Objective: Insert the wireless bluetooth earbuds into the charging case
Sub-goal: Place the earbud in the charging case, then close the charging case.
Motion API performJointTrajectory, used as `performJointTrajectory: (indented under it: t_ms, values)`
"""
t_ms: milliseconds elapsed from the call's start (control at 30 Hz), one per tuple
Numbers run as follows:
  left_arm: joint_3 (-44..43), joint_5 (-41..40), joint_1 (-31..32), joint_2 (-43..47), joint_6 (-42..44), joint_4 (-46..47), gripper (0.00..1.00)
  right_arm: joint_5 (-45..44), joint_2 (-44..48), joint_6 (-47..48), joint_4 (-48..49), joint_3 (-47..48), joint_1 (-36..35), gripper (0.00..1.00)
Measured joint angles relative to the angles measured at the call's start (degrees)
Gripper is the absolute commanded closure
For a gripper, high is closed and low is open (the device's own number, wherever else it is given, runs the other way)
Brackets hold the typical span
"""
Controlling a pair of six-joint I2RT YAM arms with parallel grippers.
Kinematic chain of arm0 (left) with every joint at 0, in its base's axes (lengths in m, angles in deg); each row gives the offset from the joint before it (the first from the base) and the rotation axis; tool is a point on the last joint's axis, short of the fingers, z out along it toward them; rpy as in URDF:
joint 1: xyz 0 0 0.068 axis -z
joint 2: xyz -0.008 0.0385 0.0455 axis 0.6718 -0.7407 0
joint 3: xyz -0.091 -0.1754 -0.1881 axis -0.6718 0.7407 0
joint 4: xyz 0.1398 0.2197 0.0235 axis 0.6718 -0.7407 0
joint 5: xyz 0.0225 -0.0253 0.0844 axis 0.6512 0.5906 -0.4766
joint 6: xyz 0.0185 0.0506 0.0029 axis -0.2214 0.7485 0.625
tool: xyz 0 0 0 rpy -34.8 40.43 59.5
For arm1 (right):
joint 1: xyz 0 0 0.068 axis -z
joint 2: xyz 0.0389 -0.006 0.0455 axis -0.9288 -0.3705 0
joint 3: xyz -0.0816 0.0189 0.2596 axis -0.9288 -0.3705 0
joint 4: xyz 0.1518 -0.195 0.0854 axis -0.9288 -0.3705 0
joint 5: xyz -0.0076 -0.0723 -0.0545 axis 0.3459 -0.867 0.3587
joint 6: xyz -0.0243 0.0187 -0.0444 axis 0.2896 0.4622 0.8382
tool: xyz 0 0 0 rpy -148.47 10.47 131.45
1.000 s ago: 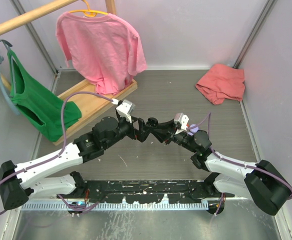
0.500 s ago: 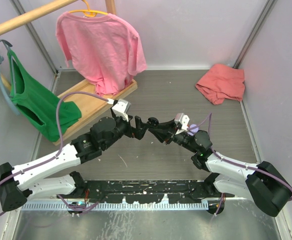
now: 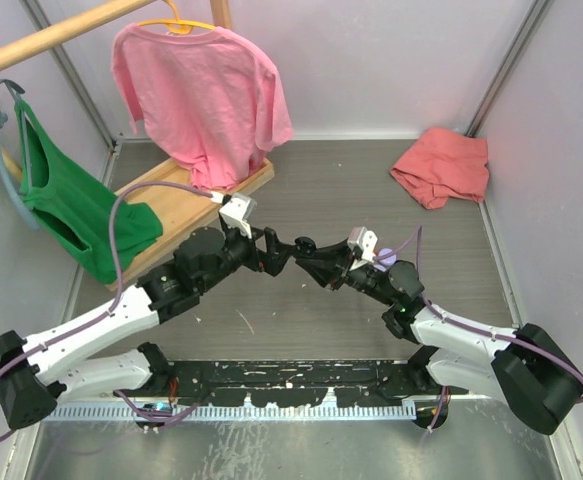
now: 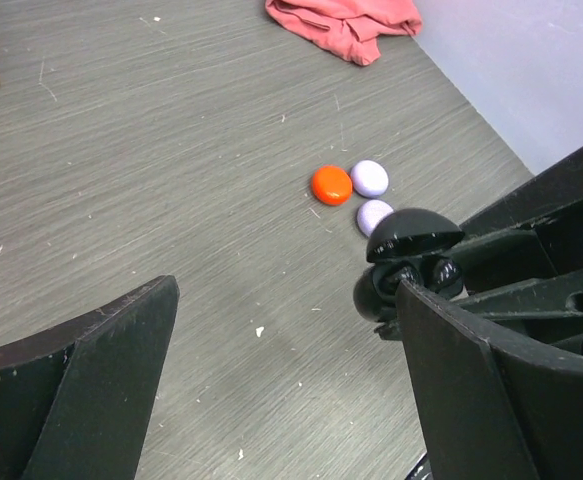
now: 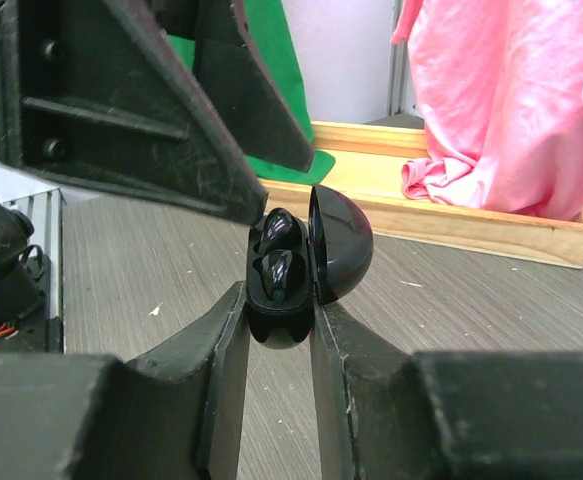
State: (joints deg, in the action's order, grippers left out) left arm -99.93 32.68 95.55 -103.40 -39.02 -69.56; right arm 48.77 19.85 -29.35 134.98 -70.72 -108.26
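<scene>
A: Where are the buds?
B: Two black earbuds (image 5: 275,232) sit one above the other in the pockets of the black charging case (image 5: 343,245), with its lid hinged open. The right jaws are clamped on the case base and hold it off the bench (image 4: 171,150).
A: Left side?
B: The left jaws are wide apart with nothing in them. Their tips are just beside the open face of the case; I can't tell if they touch it.
A: Handling?
B: My read is that the buds are tiny, light, glossy hard plastic, so slippery. Pinch across the rounded body with gentle force. The case is rigid and the hinge is likely the weak spot, so grip the base, not the lid.
A: Anything else nearby?
B: Ahead of the left jaws, on the bench, there's an orange round piece (image 4: 331,185) and two lilac round pieces (image 4: 369,178), clustered together.
A: Fully seated?
B: They look seated, but I can't confirm they're flush.
</scene>
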Motion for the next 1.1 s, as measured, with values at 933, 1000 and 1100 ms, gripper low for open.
performJointTrajectory:
  t_ms: [933, 1000, 1100]
  values:
    - [0.0, 54.5, -16.0, -9.9, -23.8, 13.4, 0.11, 11.4, -4.5, -2.4, -2.2, 4.6, 0.0, 0.97]
    - [0.0, 55.7, -16.0, -10.0, -25.1, 14.9, 0.11, 12.0, -5.0, -2.9, -2.2, 4.6, 0.0, 0.97]
    - [0.0, 57.0, -16.1, -10.0, -26.0, 16.5, 0.12, 12.6, -5.6, -3.3, -1.9, 4.6, 0.0, 0.97]
